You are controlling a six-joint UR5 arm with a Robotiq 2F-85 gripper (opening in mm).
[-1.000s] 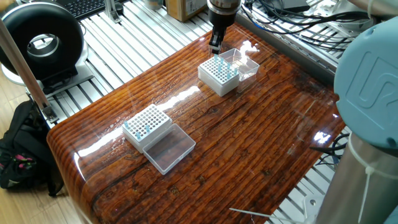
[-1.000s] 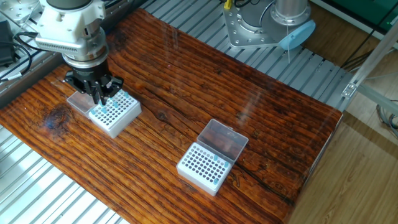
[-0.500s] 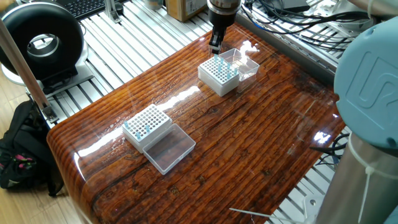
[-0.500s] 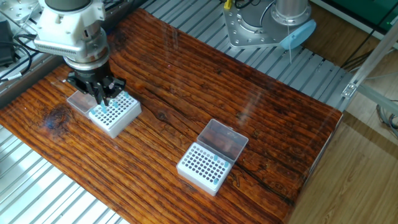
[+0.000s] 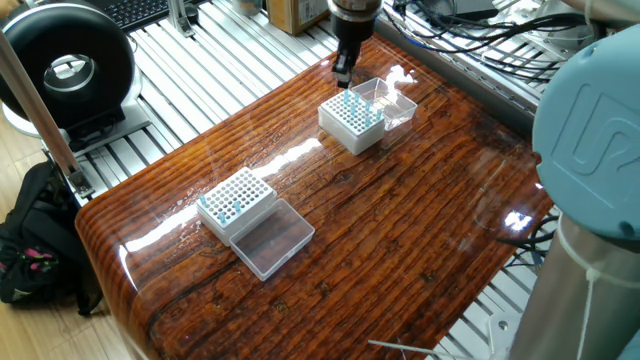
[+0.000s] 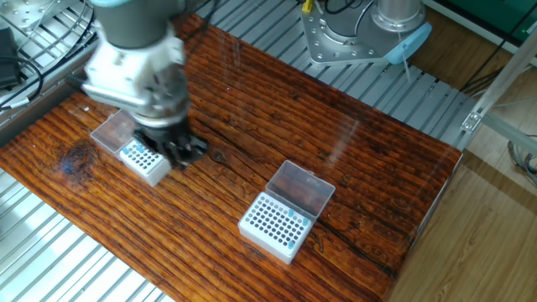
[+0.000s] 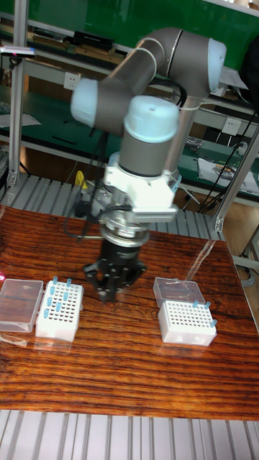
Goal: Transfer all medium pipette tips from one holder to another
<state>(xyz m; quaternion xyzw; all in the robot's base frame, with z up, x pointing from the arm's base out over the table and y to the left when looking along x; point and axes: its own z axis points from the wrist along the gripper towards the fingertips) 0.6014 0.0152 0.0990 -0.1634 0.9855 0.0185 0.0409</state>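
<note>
Tool shifted off source holder toward open tabletop; jaw state: cannot tell.

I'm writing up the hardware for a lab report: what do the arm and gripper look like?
The arm is a chain of thick grey tubes with pale blue caps at the joints. Its wrist ends in a white flanged housing with black cables looped beside it. Below that sits the gripper: black, with slim dark fingers tapering downward. A "UR" logo is legible on one blue cap.

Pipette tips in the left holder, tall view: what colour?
Pale translucent blue; the pipette tips show best in the tall fixed view, standing in the white holder.
</note>
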